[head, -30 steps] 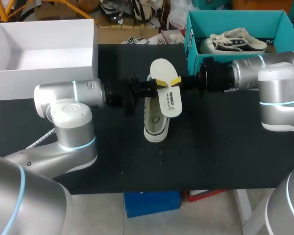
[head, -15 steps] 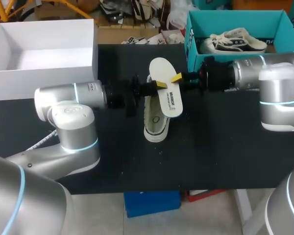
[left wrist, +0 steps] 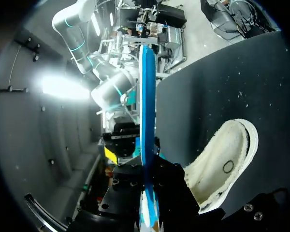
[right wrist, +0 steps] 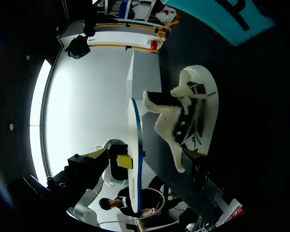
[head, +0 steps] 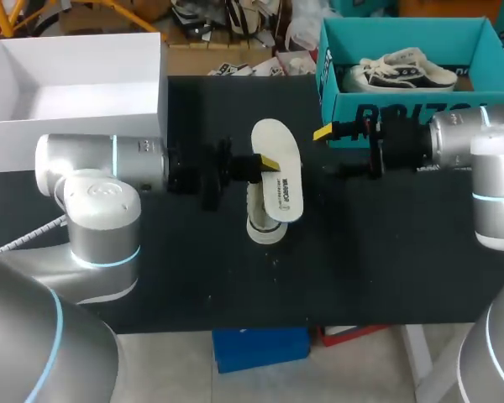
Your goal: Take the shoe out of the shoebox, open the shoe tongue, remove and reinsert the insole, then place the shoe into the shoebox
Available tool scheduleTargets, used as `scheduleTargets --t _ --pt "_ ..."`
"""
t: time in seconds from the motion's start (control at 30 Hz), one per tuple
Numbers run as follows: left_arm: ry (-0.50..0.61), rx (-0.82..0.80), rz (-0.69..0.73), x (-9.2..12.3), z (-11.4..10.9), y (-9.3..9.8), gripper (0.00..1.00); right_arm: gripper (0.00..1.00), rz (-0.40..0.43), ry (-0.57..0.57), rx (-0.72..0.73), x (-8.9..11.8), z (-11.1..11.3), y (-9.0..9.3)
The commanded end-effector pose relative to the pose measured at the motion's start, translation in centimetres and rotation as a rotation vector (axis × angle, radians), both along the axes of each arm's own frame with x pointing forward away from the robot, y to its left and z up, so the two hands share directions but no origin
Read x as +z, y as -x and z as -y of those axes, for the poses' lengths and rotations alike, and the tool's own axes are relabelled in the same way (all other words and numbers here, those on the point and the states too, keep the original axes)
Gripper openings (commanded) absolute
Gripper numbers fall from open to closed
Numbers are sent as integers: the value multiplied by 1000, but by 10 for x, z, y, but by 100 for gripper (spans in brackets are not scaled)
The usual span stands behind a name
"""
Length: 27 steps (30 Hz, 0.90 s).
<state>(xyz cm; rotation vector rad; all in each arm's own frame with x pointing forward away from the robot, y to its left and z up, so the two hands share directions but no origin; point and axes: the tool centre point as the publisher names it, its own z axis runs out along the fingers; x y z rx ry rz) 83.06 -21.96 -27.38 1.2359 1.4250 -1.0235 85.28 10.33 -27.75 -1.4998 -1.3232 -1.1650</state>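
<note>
1. We see the insole (head: 279, 172), white on top with dark print and blue along its edge, out of the shoe. It is pinched in our left gripper (head: 267, 162) just above the shoe.
2. The shoe (head: 265, 220), a pale low sneaker, stands sole-down on the black counter (head: 193, 277).
3. The teal shoebox (head: 479, 38) sits open-topped at the far right, well apart.

The shoe (head: 265, 222) lies on the black table (head: 386, 252). The white insole (head: 279, 172) sits tilted just above it, held at its edge by the left gripper (head: 266, 163), which comes in from the shoe's left. To the shoe's right the right gripper (head: 328, 151) stands clear of the insole with its fingers spread. Behind the shoe are a teal shoebox (head: 344, 105) holding a second shoe (head: 399, 74), to the right, and a white box (head: 67, 134), to the left.
</note>
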Motion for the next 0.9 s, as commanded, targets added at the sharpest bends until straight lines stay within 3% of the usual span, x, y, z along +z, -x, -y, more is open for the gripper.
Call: scheduleTargets --t 0.03,0.5,0.9 --pt "-109 -28 -46 5 -34 27 0 100 24 67 -165 12 19 40" --pt "-212 -111 -144 -2 -59 82 0 100 61 199 -389 37 70 116" --pt "-278 -204 -193 -8 -68 113 0 100 91 259 -474 56 89 152"
